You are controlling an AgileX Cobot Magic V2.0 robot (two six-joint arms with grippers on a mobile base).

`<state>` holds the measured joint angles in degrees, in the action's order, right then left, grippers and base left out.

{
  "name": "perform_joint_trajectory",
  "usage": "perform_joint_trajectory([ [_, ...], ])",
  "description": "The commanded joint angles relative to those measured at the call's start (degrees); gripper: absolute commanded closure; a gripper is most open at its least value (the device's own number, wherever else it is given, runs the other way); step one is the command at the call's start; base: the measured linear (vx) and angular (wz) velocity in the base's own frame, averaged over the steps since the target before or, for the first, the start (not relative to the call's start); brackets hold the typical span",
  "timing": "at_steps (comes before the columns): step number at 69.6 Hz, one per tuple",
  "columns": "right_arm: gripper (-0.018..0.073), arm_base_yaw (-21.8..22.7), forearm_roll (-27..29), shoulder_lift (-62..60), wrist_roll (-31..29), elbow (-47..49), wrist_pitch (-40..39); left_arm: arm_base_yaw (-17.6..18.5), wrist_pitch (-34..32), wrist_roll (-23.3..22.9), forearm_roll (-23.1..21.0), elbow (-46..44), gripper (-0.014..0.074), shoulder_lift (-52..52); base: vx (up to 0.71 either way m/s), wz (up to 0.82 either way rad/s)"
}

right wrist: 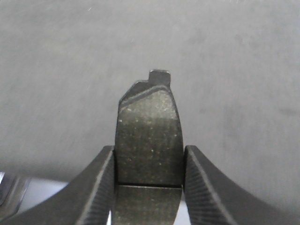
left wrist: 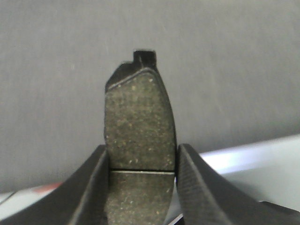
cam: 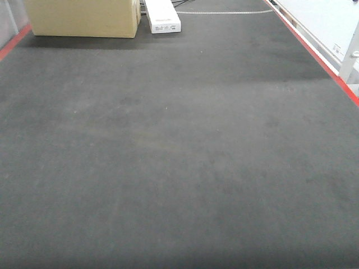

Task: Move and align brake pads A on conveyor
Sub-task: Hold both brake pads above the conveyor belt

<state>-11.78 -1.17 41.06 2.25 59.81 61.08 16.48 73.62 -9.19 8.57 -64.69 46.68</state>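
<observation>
In the left wrist view a brake pad (left wrist: pixel 139 122), grey-brown face with a centre groove and a black backing tab at its far end, is clamped between the two black fingers of my left gripper (left wrist: pixel 142 164), above the dark conveyor (left wrist: pixel 225 70). The right wrist view shows a second brake pad (right wrist: pixel 150 136) held the same way by my right gripper (right wrist: pixel 149 166), over the conveyor (right wrist: pixel 70 70). The front view shows only bare conveyor belt (cam: pixel 179 157) with red edge stripes; neither gripper nor any pad appears there.
A cardboard box (cam: pixel 84 17) and a white box (cam: pixel 162 15) stand at the belt's far end. A white frame (cam: pixel 342 39) runs along the right red edge. A shiny steel surface (left wrist: pixel 262 164) shows below the belt's near edge in the left wrist view.
</observation>
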Motion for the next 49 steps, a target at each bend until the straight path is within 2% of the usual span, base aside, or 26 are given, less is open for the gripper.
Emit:
perform_joint_trajectory([
  [1,0.0567,-0.02,-0.30,-0.01,-0.34,1.51,-4.45,0.33,-1.75,-0.43,0.52,-1.19,0.0603,-0.22,0.26,-0.02],
  [24,0.0567,-0.02,-0.30,-0.01,-0.34,1.51,-4.45,0.33,-1.75,-0.43,0.52,-1.19,0.0603,-0.22,0.20,-0.01],
  [49,0.0567,-0.02,-0.30,-0.01,-0.34,1.51,-4.45,0.33,-1.75,-0.43,0.52,-1.19,0.0603,-0.22,0.08,0.03],
])
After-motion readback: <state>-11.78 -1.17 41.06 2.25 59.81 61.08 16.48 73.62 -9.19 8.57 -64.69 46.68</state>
